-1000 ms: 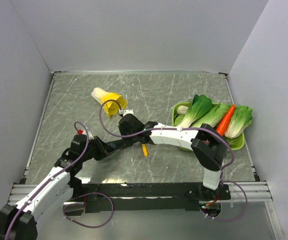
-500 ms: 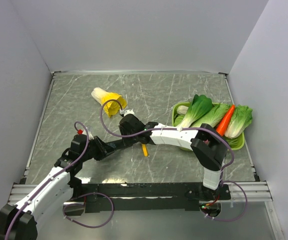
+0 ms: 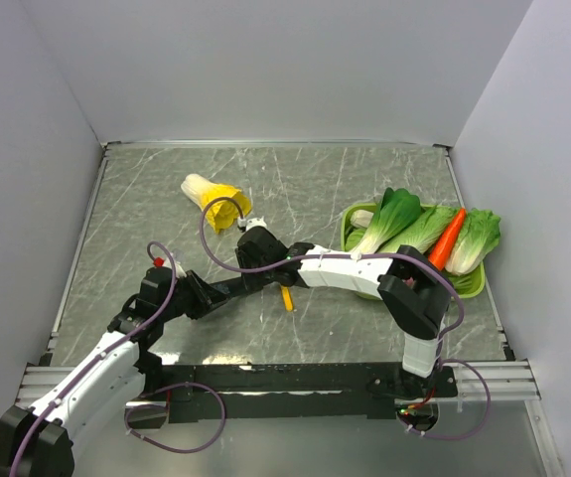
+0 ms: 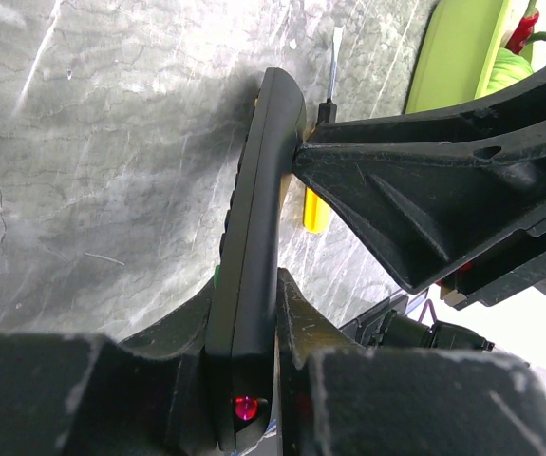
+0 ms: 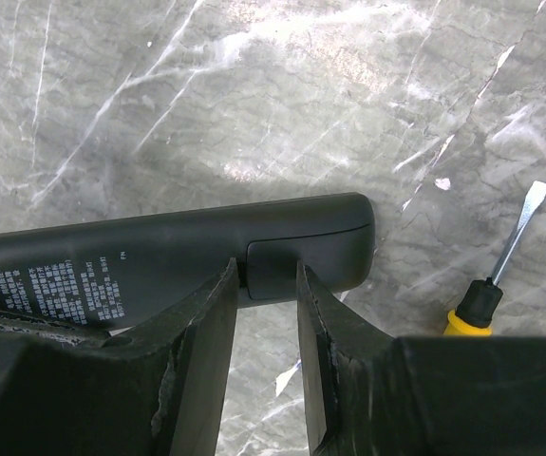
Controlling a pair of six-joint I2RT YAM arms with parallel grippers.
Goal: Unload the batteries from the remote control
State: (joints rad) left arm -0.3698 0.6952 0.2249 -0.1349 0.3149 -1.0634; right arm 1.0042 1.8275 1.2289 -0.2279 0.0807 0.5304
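Pinching slim flat black plastic remote control point(image 4: 254, 228) by one end w/ left gripper point(image 4: 246, 318), w/ right gripper point(image 5: 266, 275) spread a bit at its short black back lid point(image 5: 301, 258), batteries not seen, prob. inside; could twist loose & fall if pushed too hard.

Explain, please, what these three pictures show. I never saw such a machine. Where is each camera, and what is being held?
These are two robot arms bolted to a table, each ending in a two-finger gripper. One picture looks down from above; the other two come from cameras on the left and right wrists. The left gripper clamps a black remote control, turned on its edge. The right gripper has its fingers slightly apart at the remote's back, near one end. On the table lie a yellow-handled screwdriver, a yellow leafy vegetable and a green tray of vegetables. No batteries are visible.
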